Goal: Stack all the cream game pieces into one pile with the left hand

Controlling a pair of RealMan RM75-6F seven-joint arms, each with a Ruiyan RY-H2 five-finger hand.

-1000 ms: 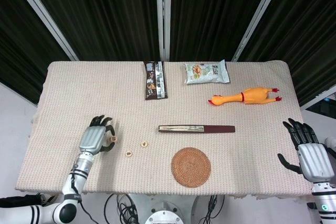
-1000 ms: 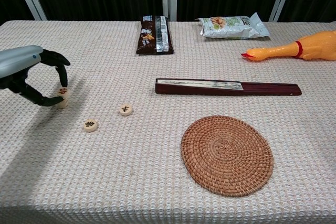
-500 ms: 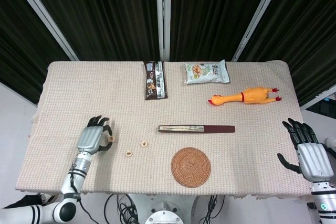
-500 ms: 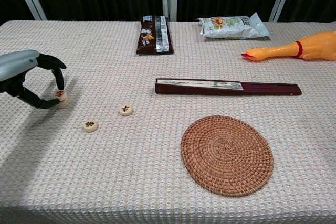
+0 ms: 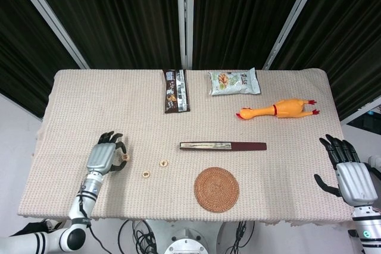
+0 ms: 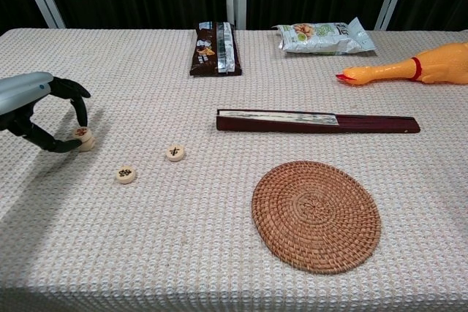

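Nearest the lower edge of the chest view: woven coaster at lower centre-right. Lower left: two loose cream pieces, one nearer, the other just up and right of it, lying flat and apart on the tablecloth. Further left, at mid-left edge: left hand curled over a third cream piece, pinched between thumb and fingertip, resting on top of another cream piece. So loose pieces lie down-right of that hand in the frame, close by. Likely next: let go of the held piece where it is. Right hand at far lower right of the head view, fingers spread, holding nothing, well away. Beyond: folded fan, long axis left-right.
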